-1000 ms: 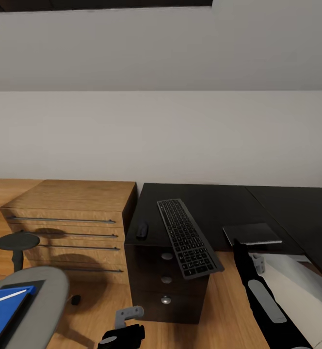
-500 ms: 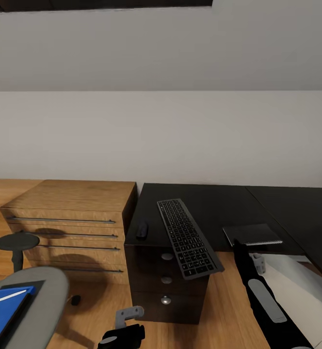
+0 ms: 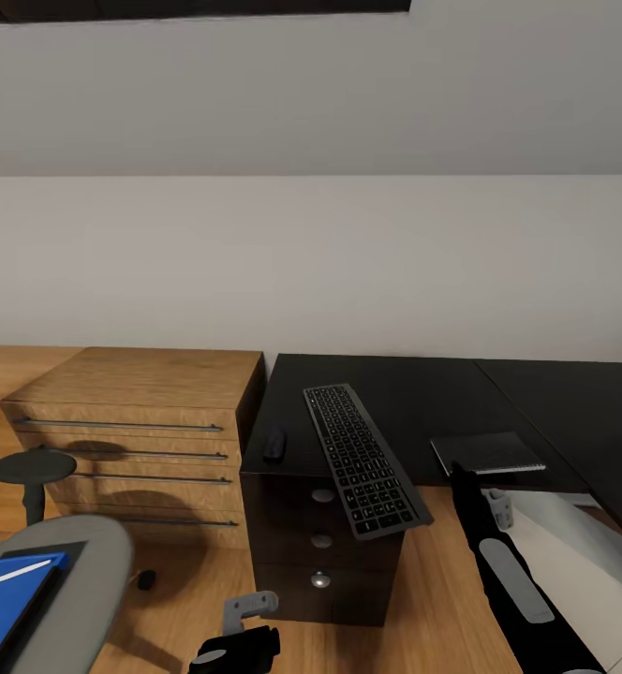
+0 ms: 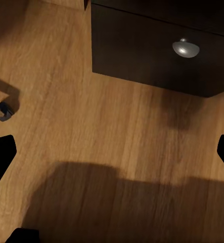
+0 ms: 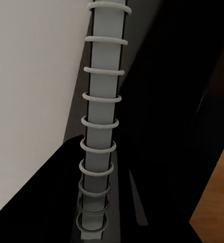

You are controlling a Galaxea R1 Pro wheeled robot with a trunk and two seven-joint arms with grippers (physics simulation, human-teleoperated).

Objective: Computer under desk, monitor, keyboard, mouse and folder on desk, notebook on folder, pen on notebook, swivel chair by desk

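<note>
My right jaws (image 3: 463, 471) reach the notebook (image 3: 487, 451); their state I cannot tell.
Lower centre: keyboard (image 3: 363, 457) overhanging the worktop (image 3: 414, 393); left jaws (image 4: 112, 152) wide above floor.

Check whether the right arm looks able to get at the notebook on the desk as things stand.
Probably yes. The right gripper is at the near edge of the notebook, its spiral binding close up in the right wrist view, with nothing between them on the desk.

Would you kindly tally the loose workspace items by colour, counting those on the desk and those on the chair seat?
Black or dark: 3, the keyboard, mouse and notebook
Blue: 1, the folder
White: 1, the pen
Total: 5
</note>
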